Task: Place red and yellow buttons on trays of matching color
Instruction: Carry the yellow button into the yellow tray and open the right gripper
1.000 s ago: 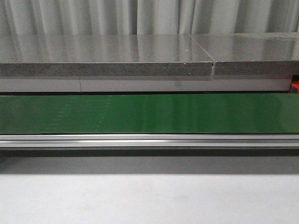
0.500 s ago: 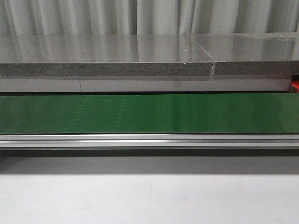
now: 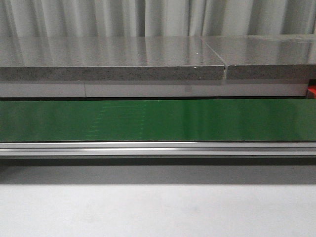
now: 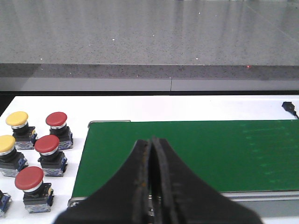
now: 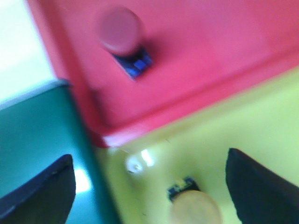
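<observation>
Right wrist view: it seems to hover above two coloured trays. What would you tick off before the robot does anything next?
1. Red button in red tray: ok, colours match.
2. Yellow button in yellow tray: ok, it sits between the open fingers.
3. Right gripper released: ok, fingers spread wide, touching nothing.
4. Left gripper ready to pick: not ok, it is shut and empty above the green belt.
5. Buttons waiting: ok, red ones and yellow ones stand beside the belt's end.
6. Belt free of buttons: ok in the front view; its ends are out of frame.
</observation>
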{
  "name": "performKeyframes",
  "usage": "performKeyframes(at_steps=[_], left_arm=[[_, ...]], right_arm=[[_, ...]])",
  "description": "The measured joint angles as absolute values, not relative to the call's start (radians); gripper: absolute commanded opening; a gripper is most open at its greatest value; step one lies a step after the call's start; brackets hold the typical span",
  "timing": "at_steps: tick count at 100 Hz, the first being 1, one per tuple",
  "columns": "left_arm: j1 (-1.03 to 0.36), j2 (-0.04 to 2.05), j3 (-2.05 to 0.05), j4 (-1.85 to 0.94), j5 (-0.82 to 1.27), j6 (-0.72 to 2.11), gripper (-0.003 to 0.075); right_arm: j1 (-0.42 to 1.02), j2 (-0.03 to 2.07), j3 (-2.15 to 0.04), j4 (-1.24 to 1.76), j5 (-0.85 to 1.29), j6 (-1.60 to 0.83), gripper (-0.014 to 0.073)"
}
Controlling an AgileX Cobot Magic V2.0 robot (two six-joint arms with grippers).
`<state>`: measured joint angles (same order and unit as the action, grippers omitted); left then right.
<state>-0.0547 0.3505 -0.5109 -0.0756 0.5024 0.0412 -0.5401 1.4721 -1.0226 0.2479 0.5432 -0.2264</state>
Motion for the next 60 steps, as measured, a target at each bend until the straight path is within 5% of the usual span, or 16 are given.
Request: performKeyframes(at_steps=[60], left_arm=[[-0.055, 0.35, -0.511, -0.076, 0.502, 0.041, -0.0019]], right_arm=[[-0.099, 1.096, -0.927, 0.259, 0.534, -0.366, 0.0645]])
